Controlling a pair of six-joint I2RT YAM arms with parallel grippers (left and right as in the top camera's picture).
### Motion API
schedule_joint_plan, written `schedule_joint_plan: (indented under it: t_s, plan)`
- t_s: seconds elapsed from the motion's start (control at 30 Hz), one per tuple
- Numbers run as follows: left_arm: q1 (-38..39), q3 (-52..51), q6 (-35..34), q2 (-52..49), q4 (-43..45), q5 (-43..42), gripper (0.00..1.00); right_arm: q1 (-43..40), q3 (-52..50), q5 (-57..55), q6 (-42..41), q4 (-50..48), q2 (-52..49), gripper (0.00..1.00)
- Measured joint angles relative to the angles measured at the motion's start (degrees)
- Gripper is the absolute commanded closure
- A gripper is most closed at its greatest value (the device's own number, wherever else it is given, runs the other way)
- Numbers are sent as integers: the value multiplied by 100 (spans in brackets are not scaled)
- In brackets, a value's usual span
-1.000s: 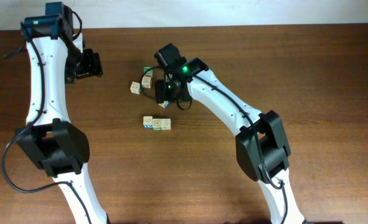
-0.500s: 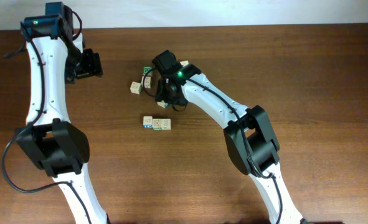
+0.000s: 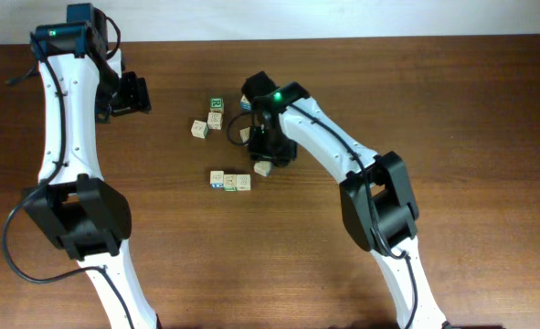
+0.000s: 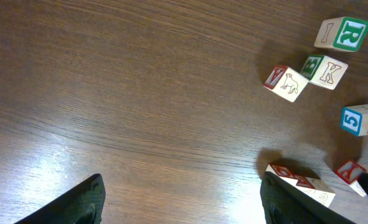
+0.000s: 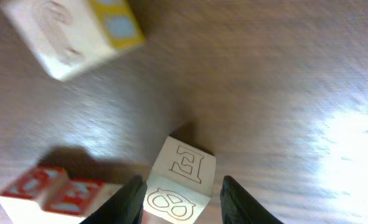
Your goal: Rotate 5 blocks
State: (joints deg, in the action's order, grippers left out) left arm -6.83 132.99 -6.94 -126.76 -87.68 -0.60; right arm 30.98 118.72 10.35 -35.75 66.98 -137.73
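Small pale wooden blocks lie mid-table. One block (image 3: 263,168), marked E (image 5: 184,180), rests on the table between the fingers of my right gripper (image 3: 268,157) (image 5: 180,205). The left finger touches it and a thin gap shows at the right finger (image 5: 240,199), so the jaws are open around it. A row of three blocks (image 3: 229,182) (image 5: 47,190) lies just left of it. Two more blocks (image 3: 198,129) (image 3: 215,119) sit farther back, and another (image 3: 245,134) (image 5: 71,34) shows beside the right wrist. My left gripper (image 3: 128,94) (image 4: 184,205) hangs open over bare wood at the back left.
A cube with a bright green top face (image 3: 216,101) (image 4: 340,34) stands behind the cluster. The left wrist view shows the loose blocks to its right, among them one with a blue 5 (image 4: 360,119), and the row (image 4: 299,182) by its right finger. Brown wooden table (image 3: 452,110) all round.
My right gripper has shifted right and toward the front, away from the back cluster, and its jaws have narrowed around the E block. The left arm has not moved.
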Motion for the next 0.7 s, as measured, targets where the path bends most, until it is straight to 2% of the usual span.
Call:
schedule_joint_plan:
  t_s: [0.23, 0.53, 0.7]
  plan:
    - [0, 0, 0, 0, 0, 0, 22, -140, -28, 332, 627, 636, -9, 55]
    - [0, 0, 0, 0, -68, 0, 21, 170, -129, 369, 968, 505, -85, 58]
    - [0, 0, 0, 0, -68, 0, 21, 262, -136, 369, 1056, 428, -98, 63]
